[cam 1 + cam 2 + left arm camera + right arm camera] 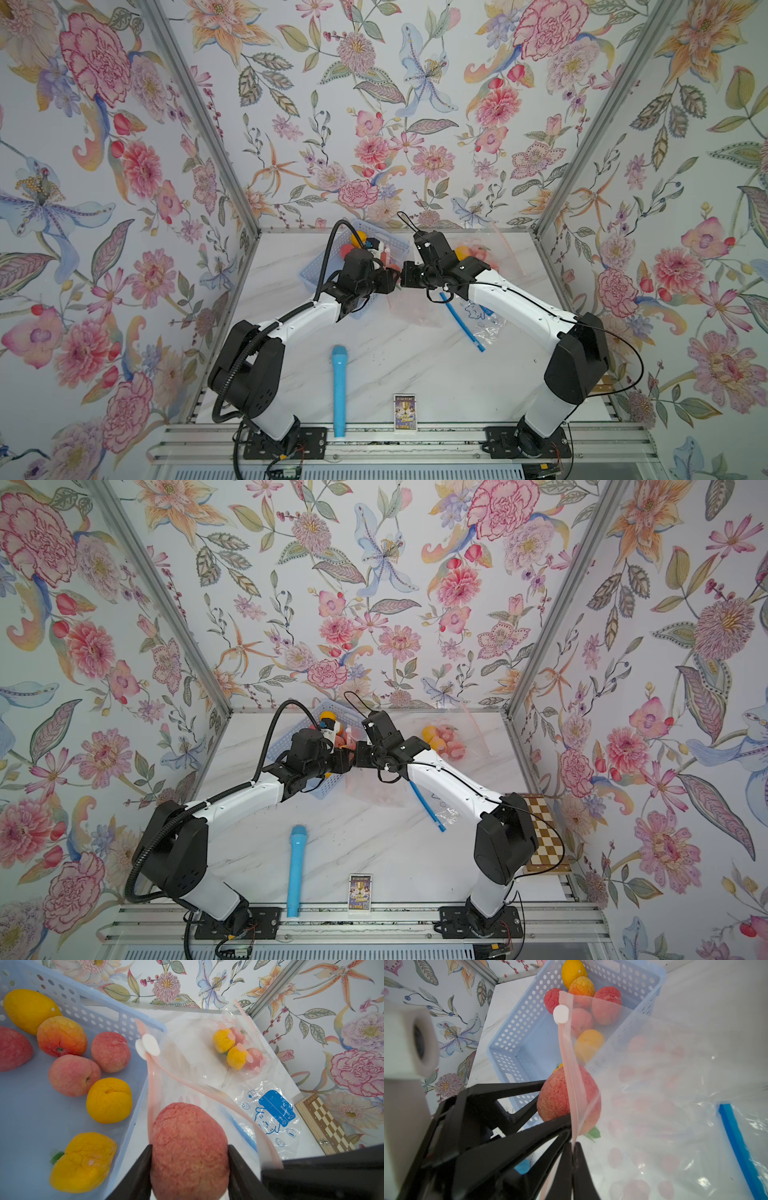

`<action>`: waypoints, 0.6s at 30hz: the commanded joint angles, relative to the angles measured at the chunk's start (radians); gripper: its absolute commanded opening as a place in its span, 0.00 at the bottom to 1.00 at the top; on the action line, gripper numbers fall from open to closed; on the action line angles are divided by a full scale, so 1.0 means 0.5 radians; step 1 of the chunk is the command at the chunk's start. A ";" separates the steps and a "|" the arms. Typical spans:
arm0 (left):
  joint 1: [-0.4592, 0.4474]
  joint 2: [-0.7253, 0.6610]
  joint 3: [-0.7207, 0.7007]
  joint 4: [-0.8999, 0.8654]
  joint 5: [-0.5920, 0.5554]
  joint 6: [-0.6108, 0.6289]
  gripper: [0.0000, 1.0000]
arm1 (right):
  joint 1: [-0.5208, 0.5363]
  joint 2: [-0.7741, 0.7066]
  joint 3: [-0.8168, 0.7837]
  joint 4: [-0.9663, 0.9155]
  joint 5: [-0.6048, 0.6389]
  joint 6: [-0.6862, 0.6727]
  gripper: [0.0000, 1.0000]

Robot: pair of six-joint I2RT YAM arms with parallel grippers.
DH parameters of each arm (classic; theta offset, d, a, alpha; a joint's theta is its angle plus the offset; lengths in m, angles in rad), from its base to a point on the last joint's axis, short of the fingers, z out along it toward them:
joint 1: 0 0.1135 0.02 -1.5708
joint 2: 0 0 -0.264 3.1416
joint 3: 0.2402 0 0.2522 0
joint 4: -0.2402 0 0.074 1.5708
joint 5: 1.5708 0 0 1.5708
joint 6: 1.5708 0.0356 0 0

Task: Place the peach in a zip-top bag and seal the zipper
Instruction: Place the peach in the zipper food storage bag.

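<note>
1. Two arms are seen meeting over the middle of the tabletop (395, 374), a white surface veined like marble.
2. The cell is closed on three sides by walls (374, 104) papered with large flowers. Grey metal posts (199, 112) run up the corners. A slotted metal rail (415, 440) carrying both arm bases lies along the near edge.
3. The peach (187, 1122) is clamped in the left claw (190, 1148), one jaw on each side.
4. The fruit is held at the mouth of the zip-top bag (654, 1068), between its two pink zipper strips. In the right wrist view part of it is seen through the film.
5. The right claw (573, 1145) is noted with jaws together, pinched on one pink strip. The white slider (561, 1014) sits at the strip's other end.
6. A blue perforated basket (309, 272) stands at the far left of the surface, just beside the held bag. It is filled with red, pink and yellow fruit.
7. At the far right, a second clear bag (494, 257) lies with fruit inside. A blue-zippered bag (484, 326) lies flat under the right arm.
8. Near the front edge, a blue microphone-shaped object (339, 390) and a small card box (404, 412) are set near each other, not touching.
9. A chequered board (544, 833) is seen at the right edge, partly hidden by the right arm.
</note>
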 commanded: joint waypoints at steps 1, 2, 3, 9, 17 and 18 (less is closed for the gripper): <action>-0.025 0.023 0.087 -0.062 -0.085 0.059 0.50 | 0.011 0.015 0.039 0.064 -0.044 0.031 0.00; -0.023 0.026 0.094 -0.062 -0.080 0.056 0.51 | 0.009 0.023 0.036 0.072 -0.054 0.037 0.00; -0.024 0.025 0.097 -0.056 -0.066 0.052 0.52 | 0.010 0.024 0.033 0.079 -0.060 0.041 0.00; -0.027 0.023 0.081 0.029 0.073 -0.048 0.57 | 0.001 0.064 0.016 0.126 -0.096 0.065 0.00; -0.041 0.037 0.033 0.134 0.307 -0.173 0.51 | -0.035 0.072 -0.002 0.217 -0.172 0.074 0.00; -0.047 0.046 0.032 0.113 0.290 -0.157 0.50 | -0.037 0.073 0.005 0.216 -0.174 0.069 0.00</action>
